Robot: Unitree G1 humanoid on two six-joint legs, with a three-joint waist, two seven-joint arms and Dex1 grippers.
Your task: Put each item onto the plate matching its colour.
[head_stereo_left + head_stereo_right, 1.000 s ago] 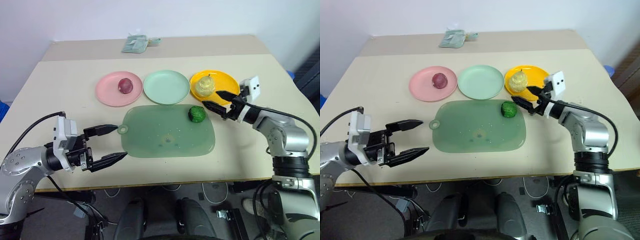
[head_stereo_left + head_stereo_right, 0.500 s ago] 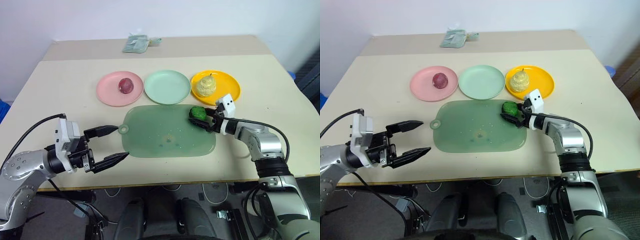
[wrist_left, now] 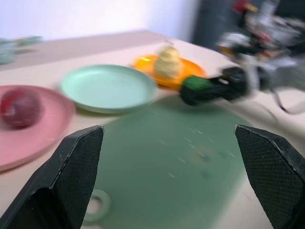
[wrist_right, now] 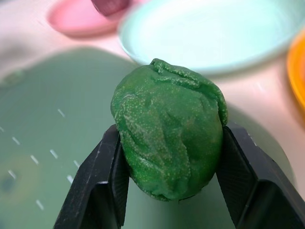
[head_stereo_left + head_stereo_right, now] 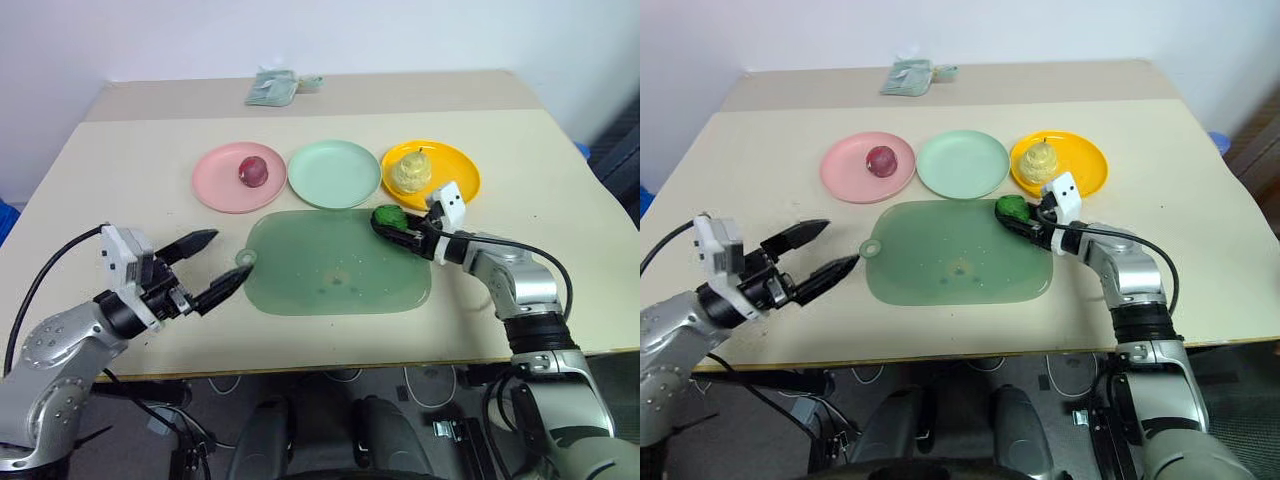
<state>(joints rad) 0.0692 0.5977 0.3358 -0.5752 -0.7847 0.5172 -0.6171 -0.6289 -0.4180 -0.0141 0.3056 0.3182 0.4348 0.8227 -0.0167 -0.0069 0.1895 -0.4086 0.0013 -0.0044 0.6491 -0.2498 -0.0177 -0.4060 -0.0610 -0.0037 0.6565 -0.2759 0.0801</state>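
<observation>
My right gripper (image 5: 386, 222) is shut on the dark green bumpy item (image 4: 169, 148), holding it over the far right corner of the green board, just short of the mint green plate (image 5: 334, 173), which is bare. A dark red-purple item (image 5: 253, 171) lies on the pink plate (image 5: 222, 188). On the yellow plate (image 5: 457, 176) stands a pale yellow stemmed item (image 5: 410, 170). My left gripper (image 5: 229, 256) hangs open by the board's left end, nothing between its fingers.
A big translucent green board (image 5: 340, 268) lies in front of the three plates, its ring handle on the left. A small greenish packet (image 5: 272, 86) sits at the table's far edge. Bare tabletop stretches to the left and right.
My right gripper has gone from open beside the green item to shut on it, shifting left. My left gripper has swung to point right, toward the board's handle.
</observation>
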